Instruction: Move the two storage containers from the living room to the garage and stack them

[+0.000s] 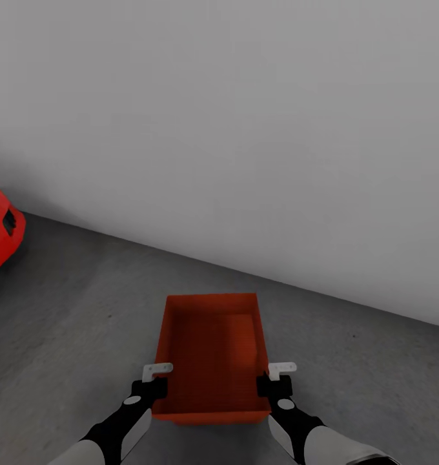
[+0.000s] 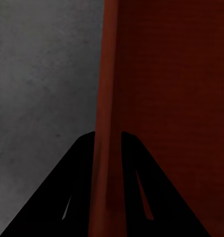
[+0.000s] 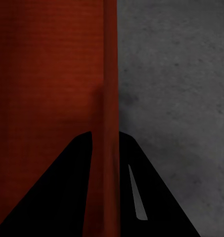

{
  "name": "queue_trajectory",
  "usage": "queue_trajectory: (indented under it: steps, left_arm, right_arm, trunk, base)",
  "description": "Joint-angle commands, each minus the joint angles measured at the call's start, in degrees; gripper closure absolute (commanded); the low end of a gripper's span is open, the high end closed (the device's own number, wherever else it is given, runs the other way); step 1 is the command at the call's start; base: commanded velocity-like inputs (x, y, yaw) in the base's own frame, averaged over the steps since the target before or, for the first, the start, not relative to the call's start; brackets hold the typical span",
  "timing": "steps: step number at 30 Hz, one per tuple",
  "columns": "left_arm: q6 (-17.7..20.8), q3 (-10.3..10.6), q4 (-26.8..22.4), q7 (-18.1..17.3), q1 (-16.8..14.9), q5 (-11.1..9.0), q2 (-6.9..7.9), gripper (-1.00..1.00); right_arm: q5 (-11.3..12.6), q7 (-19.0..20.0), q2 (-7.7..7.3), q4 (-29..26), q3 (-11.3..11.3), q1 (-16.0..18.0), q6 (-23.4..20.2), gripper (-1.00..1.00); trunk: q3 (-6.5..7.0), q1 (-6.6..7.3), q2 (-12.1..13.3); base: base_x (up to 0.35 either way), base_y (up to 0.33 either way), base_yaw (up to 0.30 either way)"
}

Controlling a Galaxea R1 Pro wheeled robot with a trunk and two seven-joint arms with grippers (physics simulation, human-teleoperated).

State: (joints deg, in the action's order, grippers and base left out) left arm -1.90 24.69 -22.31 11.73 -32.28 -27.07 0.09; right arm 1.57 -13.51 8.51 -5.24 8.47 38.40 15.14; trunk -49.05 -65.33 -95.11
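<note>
Head view first: we're in the garage (image 1: 245, 129), plain pale wall ahead, a bit of the red car (image 1: 1, 232) far left. One storage container (image 1: 212, 349) is held out in front over the floor (image 1: 84, 323), open side up. The left tool (image 1: 156, 380) is on the left wall at the near end and the right tool (image 1: 279, 380) is on the right wall opposite. I think the bin is empty, and the lighter patch at the far right of the interior is just light on its bottom, but I can't say for sure.

Left wrist view: both dark fingers (image 2: 67, 197) straddle the orange wall, one on each side, so that tool is pinching the wall.

Right wrist view: same deal, fingers (image 3: 156, 197) clamped either side of the wall, with bare concrete beyond.

My take on doing this step well: lower both arms together so the bin stays level, pick a spot well clear of the car and not jammed against the wall, and only let go once the bottom sits flat on the concrete. Whether it's touching the floor yet I can't tell.

No brands, labels or writing anywhere that I can read.
</note>
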Motion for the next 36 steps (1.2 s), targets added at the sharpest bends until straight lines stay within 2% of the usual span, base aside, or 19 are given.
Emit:
queue_trajectory:
  steps: [1,36]
  left_arm:
    - [-0.39,-0.63,-0.20,2.68,-0.07,0.62,-0.88,1.00]
    - [-0.39,-0.68,-0.19,2.68,-0.07,0.62,-0.88,1.00]
  right_arm:
    - [1.24,-3.23,0.01,0.23,-2.06,0.01,0.33,1.00]
    - [1.24,-3.20,-0.06,0.23,-2.06,0.01,0.26,1.00]
  trunk:
    - [-0.04,0.00,-0.02]
    - [-0.04,0.00,-0.02]
  base:
    - [0.030,0.024,0.000]
    - [0.026,0.001,0.000]
